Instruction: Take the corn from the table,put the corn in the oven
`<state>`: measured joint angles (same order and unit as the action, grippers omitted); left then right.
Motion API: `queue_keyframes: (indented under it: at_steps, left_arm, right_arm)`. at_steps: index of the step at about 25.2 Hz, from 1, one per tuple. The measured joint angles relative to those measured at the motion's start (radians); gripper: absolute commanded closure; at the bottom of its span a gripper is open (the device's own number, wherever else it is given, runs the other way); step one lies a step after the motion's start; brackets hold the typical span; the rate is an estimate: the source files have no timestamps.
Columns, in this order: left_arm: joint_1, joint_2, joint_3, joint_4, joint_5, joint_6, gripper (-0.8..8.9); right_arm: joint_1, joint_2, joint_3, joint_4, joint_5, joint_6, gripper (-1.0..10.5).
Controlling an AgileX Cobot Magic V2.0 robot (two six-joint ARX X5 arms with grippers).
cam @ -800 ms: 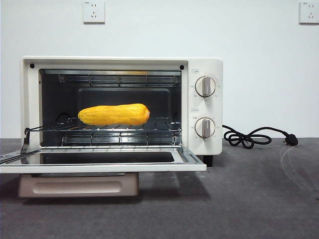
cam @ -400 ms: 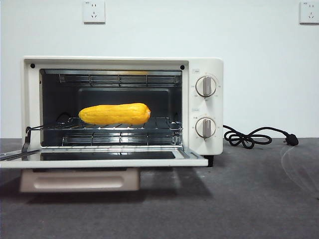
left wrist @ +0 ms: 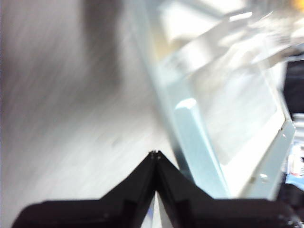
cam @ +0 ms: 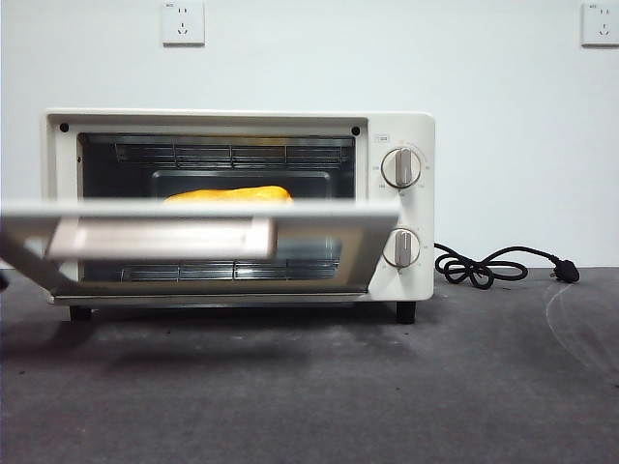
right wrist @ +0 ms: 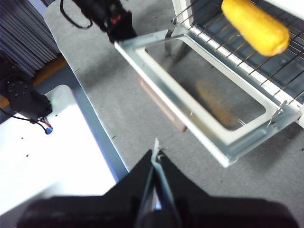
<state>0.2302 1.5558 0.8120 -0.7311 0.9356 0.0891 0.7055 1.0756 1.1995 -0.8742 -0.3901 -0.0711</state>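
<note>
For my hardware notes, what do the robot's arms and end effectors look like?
The left end effector and right end effector are matte black, each with two wedge-shaped jaws tapering to a thin tip. The left arm is black too, with a red patch and a looping black cable.

Yellow corn [cam: 228, 194] on rack inside cream oven [cam: 411, 208], door half-raised; grey table [cam: 464, 387]
</note>
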Motion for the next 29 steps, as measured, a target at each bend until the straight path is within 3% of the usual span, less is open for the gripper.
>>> queue_keyframes:
  at_steps: [12, 29]
  left_arm:
    - [0.0, 0.0, 0.18, 0.018, 0.044, -0.005, 8.21]
    - [-0.002, 0.0, 0.262, 0.166, 0.031, -0.143, 8.21]
  right_arm:
    - [0.0, 0.0, 0.0, 0.0, 0.005, 0.0, 9.6]
    - [0.0, 0.0, 0.0, 0.007, 0.026, 0.0, 9.6]
